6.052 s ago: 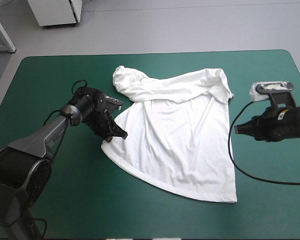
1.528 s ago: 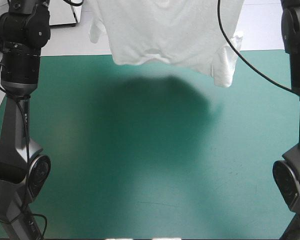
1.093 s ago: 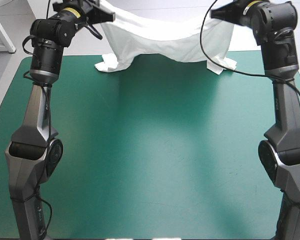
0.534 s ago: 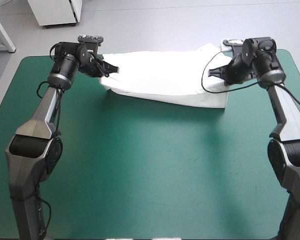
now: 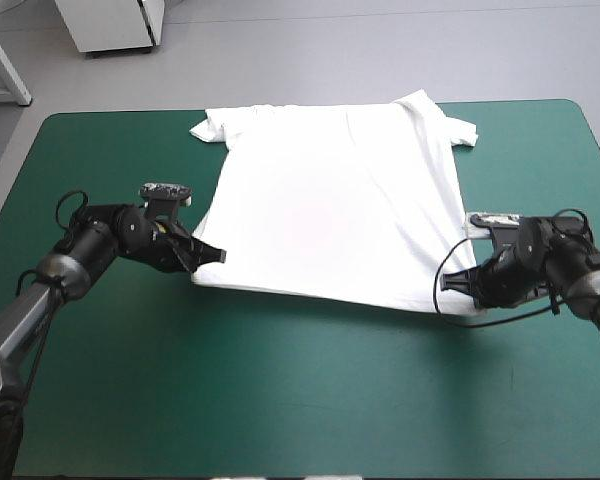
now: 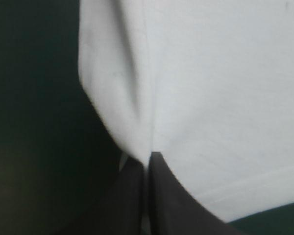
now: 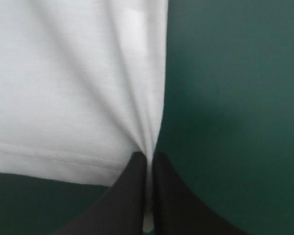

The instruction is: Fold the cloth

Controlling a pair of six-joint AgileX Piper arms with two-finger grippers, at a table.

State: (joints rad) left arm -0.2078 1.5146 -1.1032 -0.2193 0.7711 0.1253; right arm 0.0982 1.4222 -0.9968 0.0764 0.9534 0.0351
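The white T-shirt (image 5: 330,210) is stretched out over the far half of the teal-green table (image 5: 280,400), its sleeves toward the far edge and its hem held up in the air toward the near edge. The left gripper (image 5: 218,256) has its black fingers all but together, clamped on the hem's left corner (cloth puckers into the pinch). The right gripper (image 5: 450,283) grips the hem's right corner the same way, low over the table.

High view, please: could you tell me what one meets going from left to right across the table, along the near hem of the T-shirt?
left gripper, shut on the hem's corner → T-shirt, stretched out → right gripper, shut on the other corner.
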